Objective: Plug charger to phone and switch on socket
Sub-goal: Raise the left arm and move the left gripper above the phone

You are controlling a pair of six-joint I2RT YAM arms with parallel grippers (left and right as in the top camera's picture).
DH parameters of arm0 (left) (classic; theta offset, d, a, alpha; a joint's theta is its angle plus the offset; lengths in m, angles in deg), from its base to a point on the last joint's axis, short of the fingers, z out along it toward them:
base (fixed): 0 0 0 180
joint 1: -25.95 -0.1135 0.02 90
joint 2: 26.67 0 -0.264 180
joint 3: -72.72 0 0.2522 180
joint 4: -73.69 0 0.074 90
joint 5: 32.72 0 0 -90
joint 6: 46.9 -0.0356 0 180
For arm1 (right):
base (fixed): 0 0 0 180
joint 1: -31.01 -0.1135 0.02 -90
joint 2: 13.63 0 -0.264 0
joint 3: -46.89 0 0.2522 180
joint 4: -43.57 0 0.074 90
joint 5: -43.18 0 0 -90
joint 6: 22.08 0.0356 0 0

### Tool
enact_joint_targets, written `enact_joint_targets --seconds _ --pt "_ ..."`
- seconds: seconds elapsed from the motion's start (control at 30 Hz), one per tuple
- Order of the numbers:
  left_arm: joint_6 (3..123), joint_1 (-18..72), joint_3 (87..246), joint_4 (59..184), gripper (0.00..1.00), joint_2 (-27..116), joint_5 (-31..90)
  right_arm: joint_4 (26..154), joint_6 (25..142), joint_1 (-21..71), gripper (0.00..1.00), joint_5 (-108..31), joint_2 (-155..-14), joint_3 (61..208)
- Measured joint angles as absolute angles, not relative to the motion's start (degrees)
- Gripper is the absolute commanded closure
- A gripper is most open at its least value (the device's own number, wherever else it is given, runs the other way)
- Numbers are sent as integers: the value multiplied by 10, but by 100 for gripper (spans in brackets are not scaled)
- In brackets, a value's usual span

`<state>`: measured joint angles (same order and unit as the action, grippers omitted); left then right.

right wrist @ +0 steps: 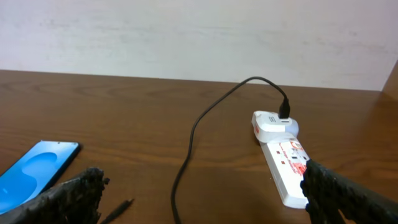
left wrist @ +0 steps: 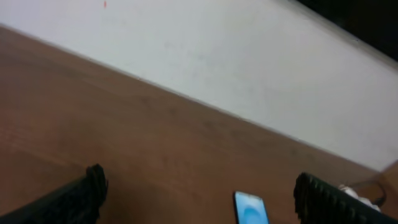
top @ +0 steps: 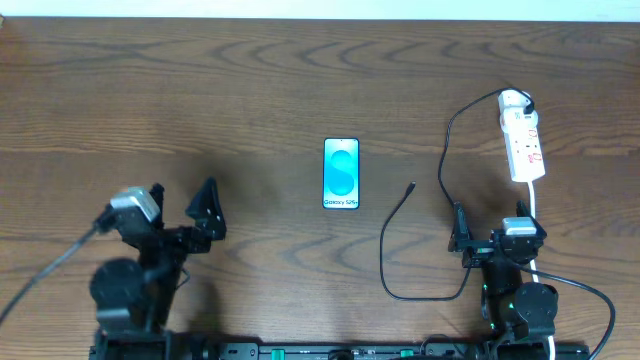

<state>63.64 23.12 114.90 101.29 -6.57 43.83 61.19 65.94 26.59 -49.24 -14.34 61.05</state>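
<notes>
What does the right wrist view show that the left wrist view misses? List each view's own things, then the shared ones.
Right wrist only: the charger cable, its loose tip lying on the wooden table, the white adapter at the far end of the power strip, and the right gripper, open.
Left wrist only: the left gripper, open, and a blurred white shape at the right edge, too unclear to name.
Both: the phone, the table and the pale wall.

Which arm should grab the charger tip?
Right. Its open jaws sit close behind the charger tip, socket on the same side; the left arm is past the phone, farther away.
</notes>
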Motion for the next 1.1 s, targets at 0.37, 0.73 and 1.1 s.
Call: enact_joint_targets --seconds 0.37,0.73,1.1 --pt "599 231 1459 1313 2 197 437 612 659 266 1 -492 -143 611" --pt "592 231 1611 1463 2 362 388 612 659 266 1 -492 -143 611" --pt "601 286 1625 1486 2 381 286 612 659 266 1 -492 -143 611"
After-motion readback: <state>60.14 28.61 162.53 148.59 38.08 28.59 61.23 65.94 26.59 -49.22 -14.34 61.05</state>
